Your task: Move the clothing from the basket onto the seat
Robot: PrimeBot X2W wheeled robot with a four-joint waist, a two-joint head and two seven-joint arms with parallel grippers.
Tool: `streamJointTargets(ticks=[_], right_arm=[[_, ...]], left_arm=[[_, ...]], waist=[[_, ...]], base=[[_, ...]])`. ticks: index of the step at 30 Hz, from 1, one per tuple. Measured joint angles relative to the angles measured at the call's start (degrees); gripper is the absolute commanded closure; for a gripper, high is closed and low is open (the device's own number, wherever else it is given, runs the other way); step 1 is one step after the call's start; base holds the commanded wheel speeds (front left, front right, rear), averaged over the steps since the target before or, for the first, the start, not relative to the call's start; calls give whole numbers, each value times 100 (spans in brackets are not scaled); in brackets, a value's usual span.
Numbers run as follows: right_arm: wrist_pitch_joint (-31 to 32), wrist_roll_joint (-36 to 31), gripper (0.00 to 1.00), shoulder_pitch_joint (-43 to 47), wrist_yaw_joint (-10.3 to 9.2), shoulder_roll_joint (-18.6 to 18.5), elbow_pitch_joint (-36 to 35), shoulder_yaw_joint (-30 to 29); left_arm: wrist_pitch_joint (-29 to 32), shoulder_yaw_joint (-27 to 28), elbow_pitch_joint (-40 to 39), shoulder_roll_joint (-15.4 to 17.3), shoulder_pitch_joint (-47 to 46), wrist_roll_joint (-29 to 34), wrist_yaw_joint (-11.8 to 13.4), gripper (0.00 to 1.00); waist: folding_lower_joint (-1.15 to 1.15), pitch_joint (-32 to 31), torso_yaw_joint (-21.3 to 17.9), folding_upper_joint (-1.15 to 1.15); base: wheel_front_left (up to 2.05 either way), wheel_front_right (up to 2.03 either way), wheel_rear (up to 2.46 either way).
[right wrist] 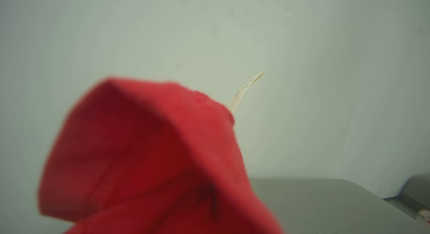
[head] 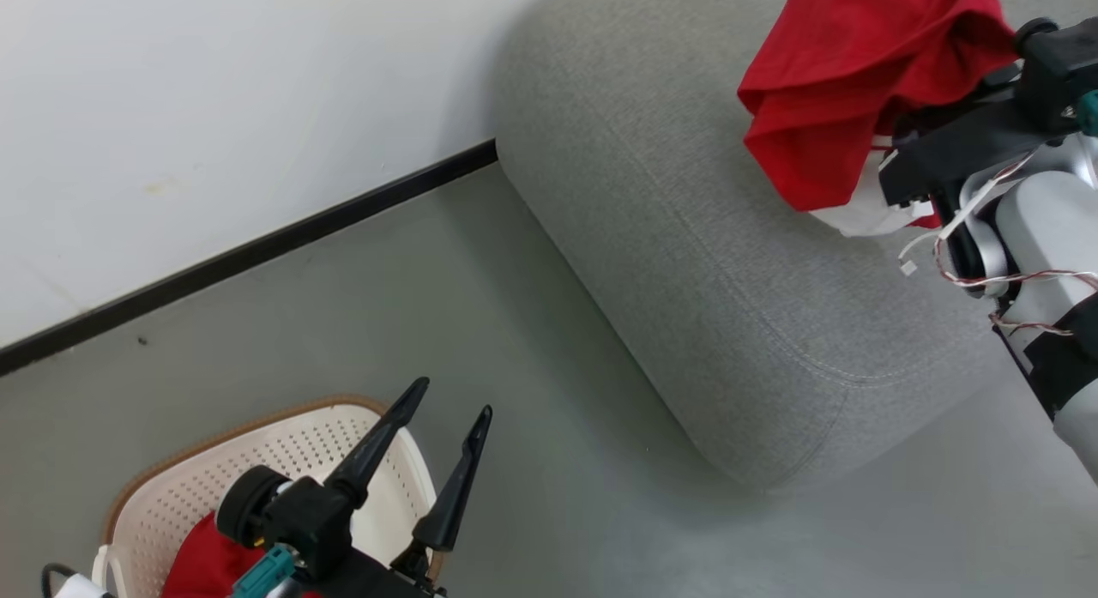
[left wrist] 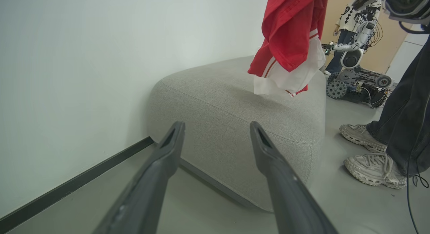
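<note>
A red garment of the clothing [head: 841, 75] hangs bunched from my right gripper [head: 909, 143], which is shut on it above the light-grey seat [head: 686, 238]; the fabric covers the fingers. In the left wrist view this garment [left wrist: 289, 36] dangles with its white panel just above the seat [left wrist: 228, 103]. It blurs large and close in the right wrist view [right wrist: 151, 153], with the seat [right wrist: 322, 203] below. My left gripper [head: 454, 395] is open and holds nothing, over the cream basket [head: 283, 448] at lower left. More red clothing [head: 202, 564] lies inside the basket.
A white wall with a black baseboard [head: 257, 246] runs behind basket and seat. In the left wrist view a person's legs and pale sneakers [left wrist: 373, 167] stand right of the seat, with a wheeled robot [left wrist: 356, 73] behind them. Grey floor [head: 532, 341] separates basket and seat.
</note>
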Motion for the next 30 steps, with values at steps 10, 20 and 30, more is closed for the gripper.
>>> streamJointTargets(ticks=[10, 20, 30], right_arm=[[208, -433, 100, -77, 0, -40, -88, -850], [577, -1118, 100, -125, 0, -18, -304, -2024], [917, -1793, 100, -59, 0, 56, -849, -3227]], left_arm=[[0, 10, -383, 476, -9, -82, 0, 0], [0, 19, -638, 948, -19, -229, 0, 0], [0, 77, -855, 1248, -19, -405, 0, 0]], waist=[[0, 531, 352, 0], [1, 1132, 706, 1], [0, 1616, 894, 1]], base=[[0, 0, 0], [0, 0, 0], [0, 0, 0]])
